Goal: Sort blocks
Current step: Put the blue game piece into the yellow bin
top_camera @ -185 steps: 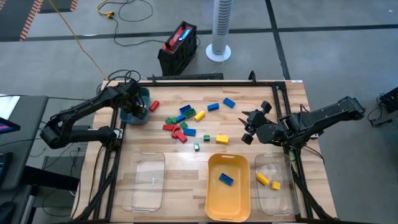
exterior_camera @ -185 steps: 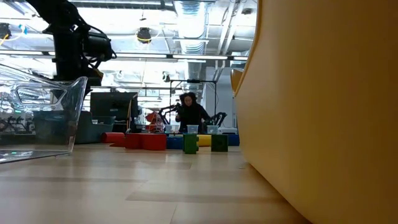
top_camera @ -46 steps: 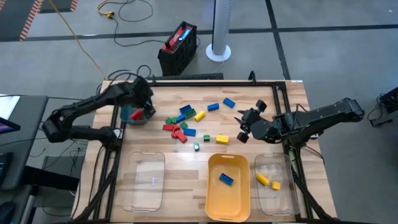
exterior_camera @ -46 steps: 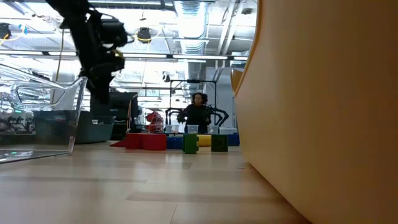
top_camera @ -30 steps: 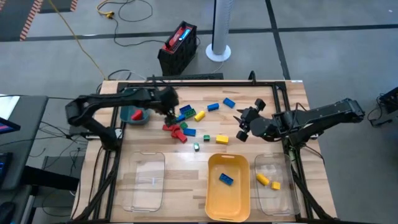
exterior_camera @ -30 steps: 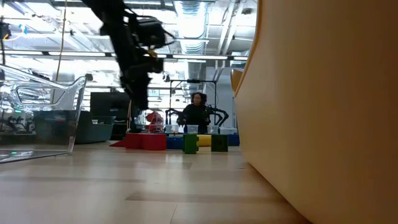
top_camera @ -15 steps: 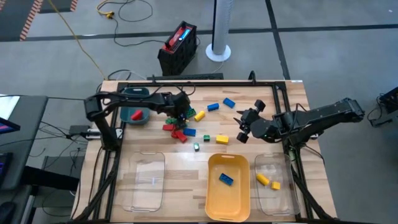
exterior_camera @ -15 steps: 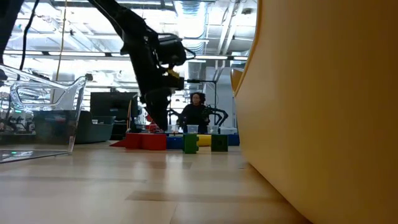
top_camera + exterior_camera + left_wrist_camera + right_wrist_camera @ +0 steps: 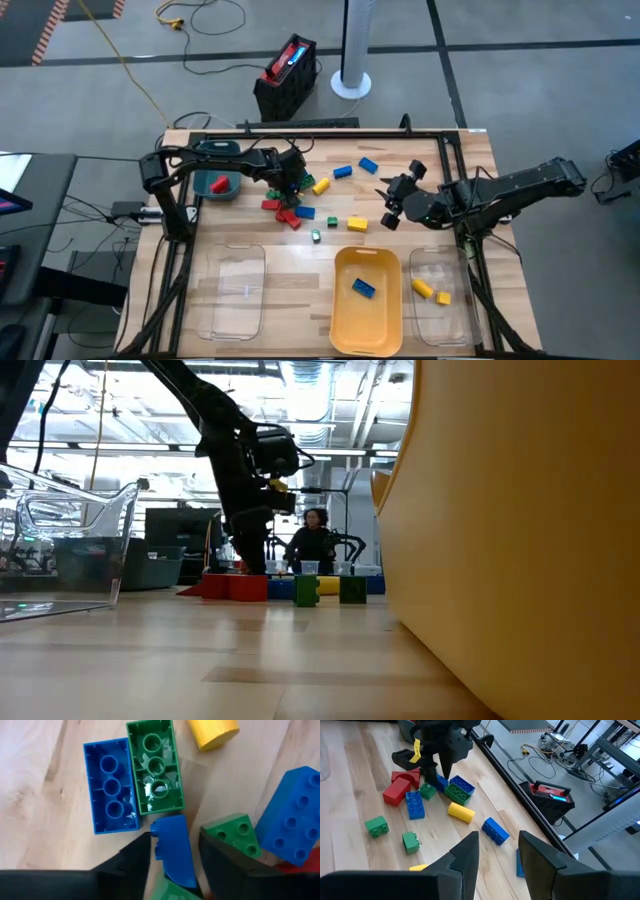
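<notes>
Wooden worktop (image 9: 420, 150); my left hand (image 9: 172, 851) straddles a blue block (image 9: 174, 851), fingers apart; right hand (image 9: 392, 203) idle, open, at 3 o'clock.

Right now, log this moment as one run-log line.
left gripper: open, fingers astride small blue block in pile | right gripper: open, hovering right of pile | yellow tray: one blue block
</notes>
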